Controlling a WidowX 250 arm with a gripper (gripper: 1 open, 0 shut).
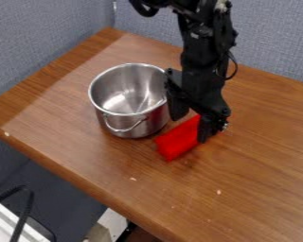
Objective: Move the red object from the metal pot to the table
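Observation:
The red object (177, 142) lies on the table (65, 109), just right of the metal pot (132, 97) and in front of my gripper. The pot stands upright and its shiny inside holds nothing, with the wire handle hanging down its near side. My gripper (197, 123) points down right above the far end of the red block. Its black fingers (223, 120) are spread wider than the block, so it is open. The block's far end is partly hidden behind the fingers.
A grey fabric wall closes off the back and left. The table's front edge runs diagonally from left to lower right, with a drop to the floor and dark cables below it. Bare wood lies in front of the block.

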